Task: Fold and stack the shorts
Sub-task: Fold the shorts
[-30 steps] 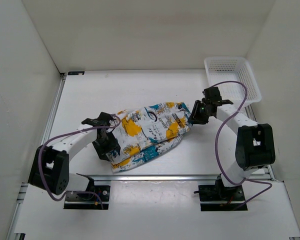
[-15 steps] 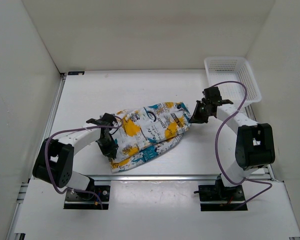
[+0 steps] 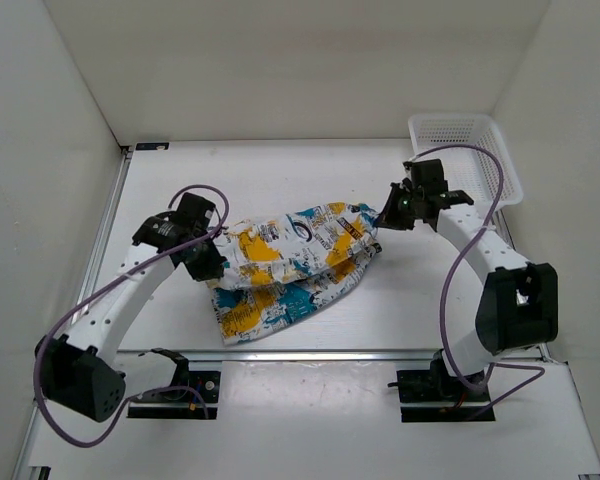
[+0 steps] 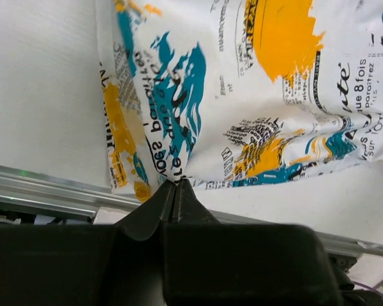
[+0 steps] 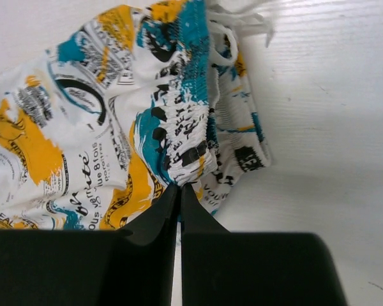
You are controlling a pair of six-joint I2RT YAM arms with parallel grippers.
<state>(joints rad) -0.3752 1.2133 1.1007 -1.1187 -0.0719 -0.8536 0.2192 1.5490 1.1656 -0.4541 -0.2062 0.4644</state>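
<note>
Soft matt printed cloth: shorts, w/ puckered elastic waistband. Smooth white, slight sheen: table. White mesh plastic: basket. Brushed metal: rail. Matt blk plastic: left gripper, right gripper.

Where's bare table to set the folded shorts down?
Free: the far strip of table between the back wall and the shorts; also the near-right patch between shorts and right arm. Crowded: the middle, where the left claw and right claw pinch the shorts' ends, and the far-right corner, taken by the basket.
</note>
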